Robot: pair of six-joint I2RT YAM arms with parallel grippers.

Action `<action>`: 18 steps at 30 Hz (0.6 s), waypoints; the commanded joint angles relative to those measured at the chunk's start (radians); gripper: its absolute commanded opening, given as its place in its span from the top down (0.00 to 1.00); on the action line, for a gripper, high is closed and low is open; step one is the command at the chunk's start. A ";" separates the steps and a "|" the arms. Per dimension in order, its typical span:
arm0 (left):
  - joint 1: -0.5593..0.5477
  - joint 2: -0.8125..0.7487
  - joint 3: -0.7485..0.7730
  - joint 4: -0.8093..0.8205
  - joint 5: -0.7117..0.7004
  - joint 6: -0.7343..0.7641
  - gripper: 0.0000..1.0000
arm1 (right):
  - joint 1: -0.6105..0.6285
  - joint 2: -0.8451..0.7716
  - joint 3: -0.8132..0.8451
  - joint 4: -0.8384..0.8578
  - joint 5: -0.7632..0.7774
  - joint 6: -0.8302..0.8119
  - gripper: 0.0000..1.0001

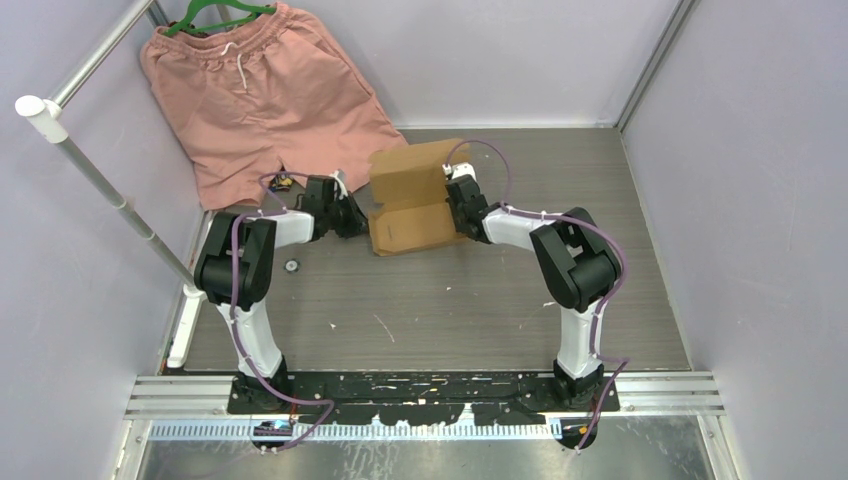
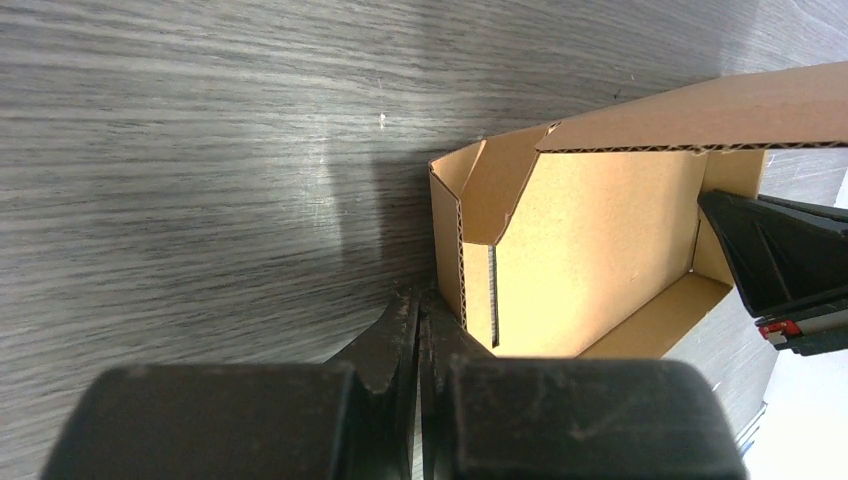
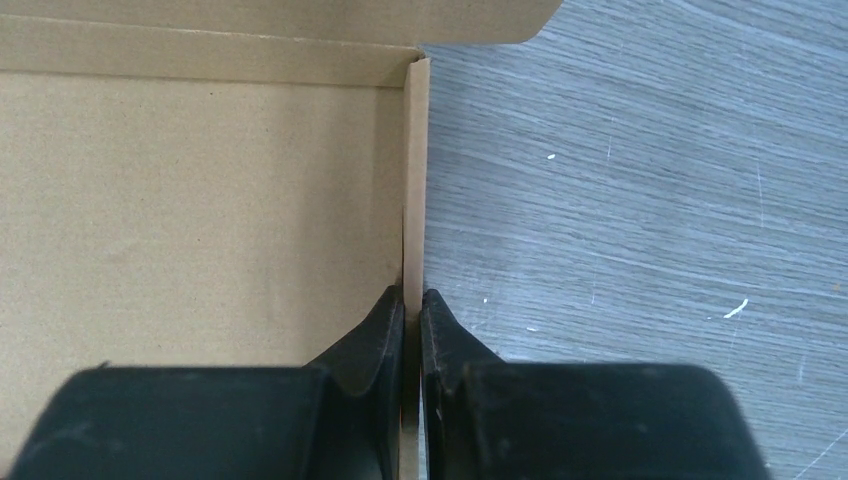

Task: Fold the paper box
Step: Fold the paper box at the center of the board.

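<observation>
The paper box (image 1: 415, 195), brown corrugated cardboard, stands partly folded in the middle of the table with its walls up and its lid flap raised at the back. My right gripper (image 3: 412, 300) is shut on the thin right side wall of the paper box (image 3: 200, 200), one finger inside and one outside. My left gripper (image 2: 422, 300) is shut with nothing between its fingers, its tips low on the table against the outside of the left wall of the paper box (image 2: 600, 240). Across the box's open inside, the left wrist view shows the right gripper (image 2: 790, 270).
Salmon-pink shorts (image 1: 265, 95) hang from a green hanger at the back left, reaching down to the table behind my left arm. A metal rail (image 1: 100, 180) slants along the left side. A small round object (image 1: 292, 265) lies near the left arm. Purple walls enclose the table.
</observation>
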 commanded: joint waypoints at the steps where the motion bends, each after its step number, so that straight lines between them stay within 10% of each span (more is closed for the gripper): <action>1: -0.014 -0.053 0.040 0.020 0.010 -0.013 0.98 | 0.030 0.006 0.037 -0.036 0.012 -0.025 0.88; 18: -0.021 -0.043 -0.019 0.216 0.120 -0.137 0.98 | 0.039 0.019 0.055 -0.056 0.026 -0.021 0.89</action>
